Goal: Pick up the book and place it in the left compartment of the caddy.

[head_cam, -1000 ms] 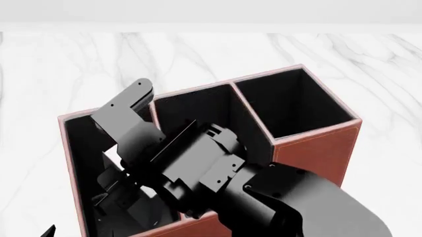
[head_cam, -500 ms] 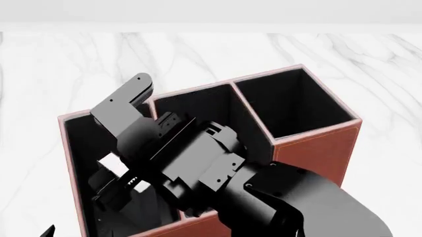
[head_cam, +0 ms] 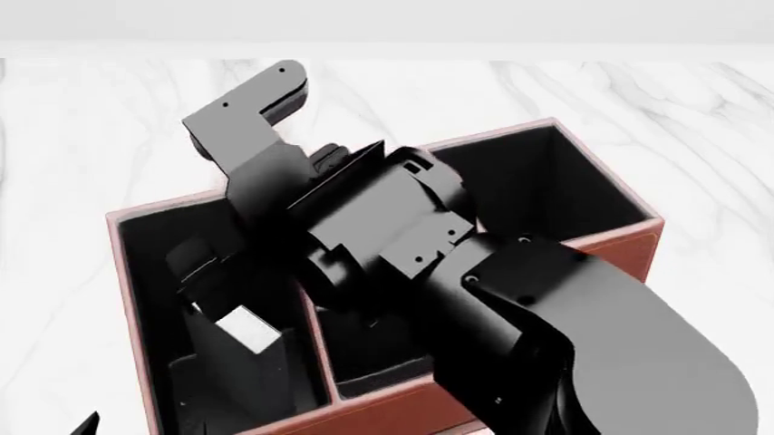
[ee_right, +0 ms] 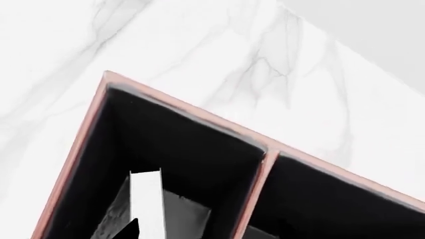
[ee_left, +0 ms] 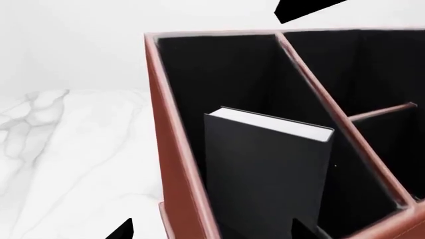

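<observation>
While the caddy sits on the marble counter, the book stands upright inside the left compartment, black cover facing out, white page edge on top, leaning near the divider. From the head view, the book sits at 8 o'clock. Right arm hangs above the caddy, blocking the middle sections; its jaws' state I cannot tell. Left jaws barely show, state likewise unclear.
</observation>
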You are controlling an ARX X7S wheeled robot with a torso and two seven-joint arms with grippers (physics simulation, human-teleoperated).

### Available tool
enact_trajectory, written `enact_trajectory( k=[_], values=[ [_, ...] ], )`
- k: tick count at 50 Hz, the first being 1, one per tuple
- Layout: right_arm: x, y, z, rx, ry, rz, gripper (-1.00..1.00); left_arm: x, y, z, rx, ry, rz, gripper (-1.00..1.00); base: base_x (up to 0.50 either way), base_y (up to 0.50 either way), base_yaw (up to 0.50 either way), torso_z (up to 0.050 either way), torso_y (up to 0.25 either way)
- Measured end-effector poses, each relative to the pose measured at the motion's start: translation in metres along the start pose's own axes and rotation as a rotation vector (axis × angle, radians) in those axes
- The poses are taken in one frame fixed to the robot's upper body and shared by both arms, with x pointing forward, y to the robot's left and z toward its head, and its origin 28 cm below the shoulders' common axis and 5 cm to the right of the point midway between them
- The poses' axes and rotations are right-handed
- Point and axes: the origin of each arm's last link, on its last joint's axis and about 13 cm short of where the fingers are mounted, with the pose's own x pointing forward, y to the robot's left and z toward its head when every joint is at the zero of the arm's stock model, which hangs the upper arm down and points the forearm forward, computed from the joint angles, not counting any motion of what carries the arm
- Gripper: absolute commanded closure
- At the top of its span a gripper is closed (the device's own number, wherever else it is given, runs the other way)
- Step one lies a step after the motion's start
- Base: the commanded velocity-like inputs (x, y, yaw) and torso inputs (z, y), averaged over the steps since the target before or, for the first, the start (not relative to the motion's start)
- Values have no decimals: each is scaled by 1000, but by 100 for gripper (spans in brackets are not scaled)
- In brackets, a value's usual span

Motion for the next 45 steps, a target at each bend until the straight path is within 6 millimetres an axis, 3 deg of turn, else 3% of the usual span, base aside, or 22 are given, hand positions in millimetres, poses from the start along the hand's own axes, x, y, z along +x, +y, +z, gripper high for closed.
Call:
enact_trajectory(
  k=[5,10,22,34,45],
  values=[
    [-5,0,-2,58,-116,-12,-100,0,0,0,-1,-1,1,-100,0,0,0,0,0],
    [-21,-2,-17,131,-271,-65,-100,-1,0,0,-1,-1,1,-100,0,0,0,0,0],
    [-49,-3,-88,239,-534,-281,-100,-2,1,2,-5,-4,5,-100,0,0,0,0,0],
    [-70,10,-154,296,-647,-500,-100,-4,2,6,-13,-17,10,-100,0,0,0,0,0],
    [-82,23,-183,230,-666,-603,-100,-7,2,14,-17,-44,23,-100,0,0,0,0,0]
  ],
)
